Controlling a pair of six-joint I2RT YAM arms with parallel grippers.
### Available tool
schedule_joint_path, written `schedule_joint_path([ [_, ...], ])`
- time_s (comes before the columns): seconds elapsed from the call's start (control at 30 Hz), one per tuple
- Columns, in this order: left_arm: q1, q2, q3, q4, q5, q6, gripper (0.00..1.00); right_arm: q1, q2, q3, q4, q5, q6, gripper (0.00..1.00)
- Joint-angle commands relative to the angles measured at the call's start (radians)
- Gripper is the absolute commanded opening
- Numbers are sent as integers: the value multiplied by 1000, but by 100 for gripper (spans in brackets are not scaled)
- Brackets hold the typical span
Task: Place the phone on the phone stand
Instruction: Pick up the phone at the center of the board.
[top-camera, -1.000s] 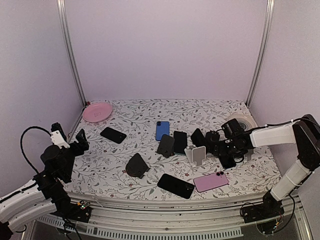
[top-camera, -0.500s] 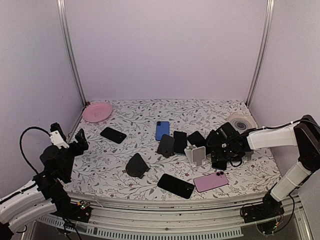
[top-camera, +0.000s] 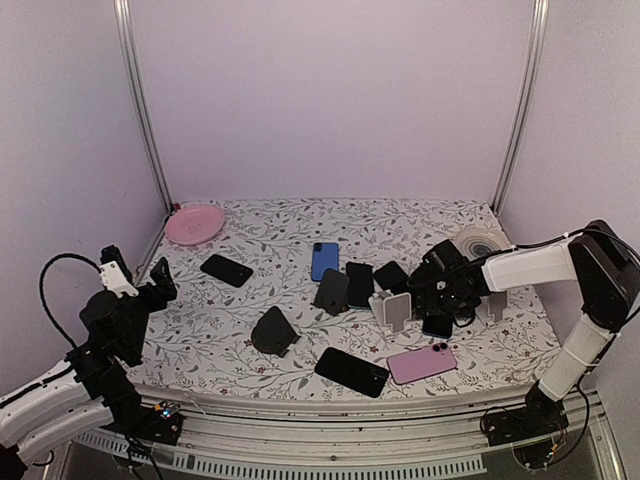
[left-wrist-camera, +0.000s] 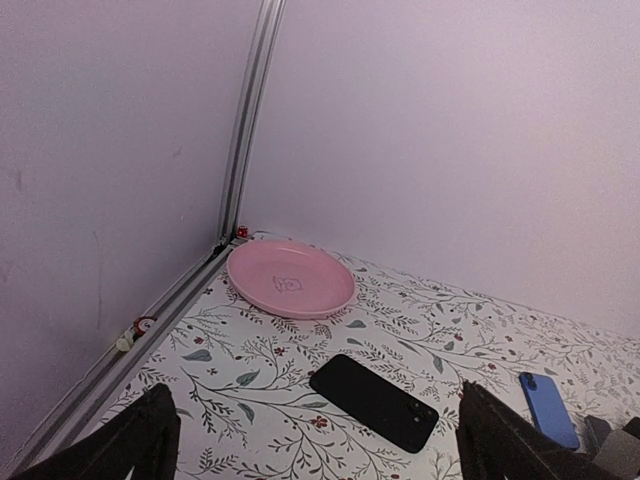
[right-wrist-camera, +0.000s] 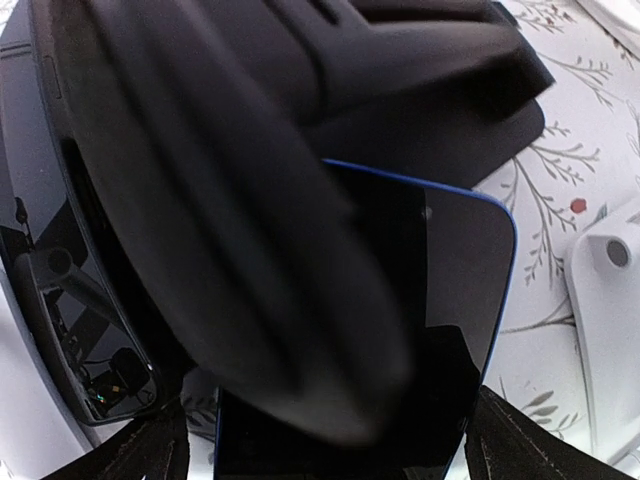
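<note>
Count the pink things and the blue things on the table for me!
Pink: 2, the pink plate and the pink phone
Blue: 2, the blue phone lying back up and the blue-edged phone with a dark screen
Total: 4

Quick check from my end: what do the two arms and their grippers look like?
The left arm and right arm have white links with black joints. A black cable loops off the left one. The left gripper and right gripper are black.
</note>
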Motion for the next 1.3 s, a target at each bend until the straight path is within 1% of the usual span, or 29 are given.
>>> schedule_joint_path([
  [0.0,13,6,-12,-1,10,-7,97,-12,55,9,25,-26,7,95],
  [0.2,13,8,-11,0,15,-7,97,-35,56,-28,42,-29,34,95],
  [0.3,13,12,-12,2,20,-8,97,-47,44,-53,82,-62,38,94],
  [0.5,15,13,-12,5,27,-7,97,-50,63,-44,103,-95,35,86],
  [0.67,15,11,-11,5,27,-7,97,-44,57,-29,88,-62,33,82],
  [0.8,15,11,-13,4,27,-6,97,-20,56,5,37,2,30,77],
  [1.0,15,4,-13,-1,25,-13,97,1,34,17,24,27,34,68],
  [1.27,15,3,-13,-2,26,-13,97,6,-29,7,15,46,39,65],
])
